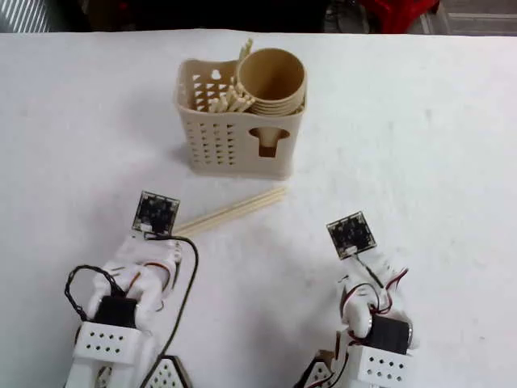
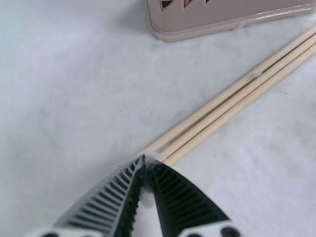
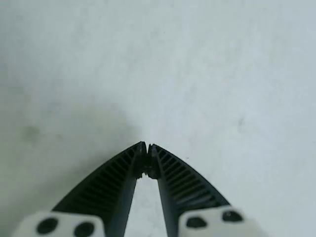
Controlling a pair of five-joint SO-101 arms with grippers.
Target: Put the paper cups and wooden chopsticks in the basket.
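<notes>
White bench (image 1: 436,137) carries everything. At the left, the left end effector (image 2: 144,162) is narrowed to nothing, its ribbed jaws meeting at the tips right at the near end of the loose chopsticks (image 2: 232,96). Whether it pinches that end or merely touches it I cannot tell. These thin wooden sticks lie flat, side by side and touching, slanting away toward the basket (image 1: 234,145), with their far end near its front wall but apart from it. They look light, stiff and smooth, and likely to roll or fan apart if nudged. A hold across the whole bundle, somewhat in from the end, seems safer than a pinch at the very tip. Inside the basket, the stowed chopsticks (image 1: 229,99) lean at the left and the paper cups (image 1: 272,74) stand nested at the right. Farthest right, the right end effector (image 3: 147,149) is closed as well, holding nothing, over bare bench.
</notes>
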